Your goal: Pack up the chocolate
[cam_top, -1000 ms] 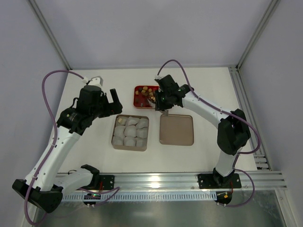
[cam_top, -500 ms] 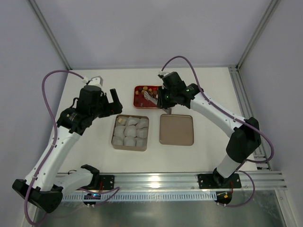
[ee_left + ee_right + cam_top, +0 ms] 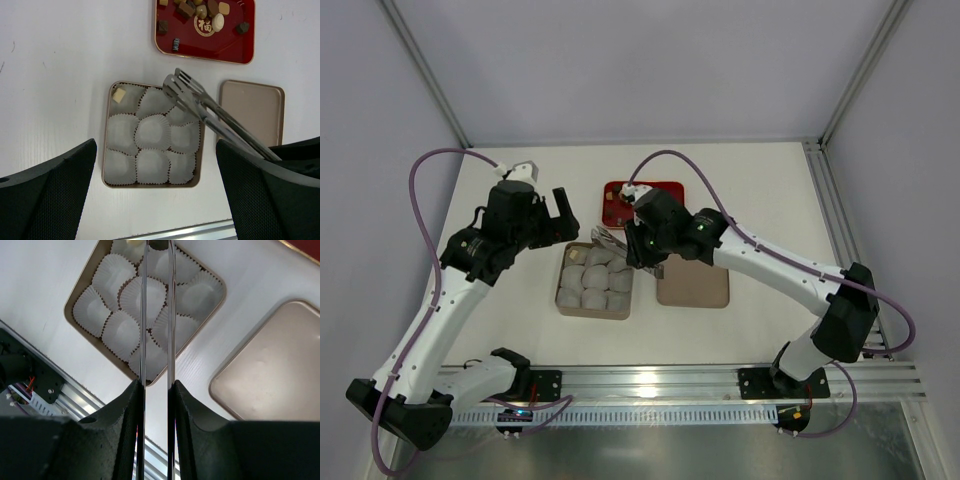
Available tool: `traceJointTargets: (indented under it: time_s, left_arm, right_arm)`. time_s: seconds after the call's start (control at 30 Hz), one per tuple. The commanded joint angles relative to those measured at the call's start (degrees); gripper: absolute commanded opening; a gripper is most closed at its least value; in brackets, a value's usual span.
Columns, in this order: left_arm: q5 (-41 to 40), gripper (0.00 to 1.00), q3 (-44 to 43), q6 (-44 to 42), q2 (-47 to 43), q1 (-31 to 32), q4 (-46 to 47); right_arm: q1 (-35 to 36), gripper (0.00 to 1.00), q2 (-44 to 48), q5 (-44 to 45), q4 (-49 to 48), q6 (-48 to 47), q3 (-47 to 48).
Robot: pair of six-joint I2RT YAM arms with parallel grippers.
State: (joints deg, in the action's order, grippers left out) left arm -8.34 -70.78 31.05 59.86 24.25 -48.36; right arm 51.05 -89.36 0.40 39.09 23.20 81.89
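Observation:
Several chocolate pieces (image 3: 200, 10), dark, tan and cream, lie in the red tray (image 3: 200, 50). One cream piece (image 3: 118, 95) sits in a corner cup of the tan tin (image 3: 563, 300), which is filled with white paper cups (image 3: 135, 295). My right gripper (image 3: 156, 385) is shut on metal tongs (image 3: 200, 105), and their tips (image 3: 603, 236) hover over the tin's far side. Something small and dark shows between the tips (image 3: 159, 244) at the frame's top edge. My left gripper (image 3: 155, 200) hangs open, high up by the tin's far left corner.
The tin's lid (image 3: 693, 275) lies flat to the right of the tin, under my right forearm. The red tray (image 3: 665, 188) stands behind both. A metal rail (image 3: 650, 380) runs along the table's near edge.
My right arm has swung the tongs from the red tray leftward and nearer, to over the tin. The left arm has not moved.

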Motion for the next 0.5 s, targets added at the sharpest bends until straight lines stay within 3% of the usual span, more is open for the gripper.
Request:
traceJointTargets:
  time_s: [0.0,0.47]
  left_arm:
    - [0.34,1.00,0.21,-0.02,-0.53,-0.17,1.87]
    - [0.08,1.00,0.65,-0.11,-1.14,-0.17,1.69]
  right_arm:
    - [2.21,0.33,1.65,1.97,-1.73,1.85,-0.50]
    - [3.80,0.33,-2.13,1.88,-3.76,2.64,-2.26]
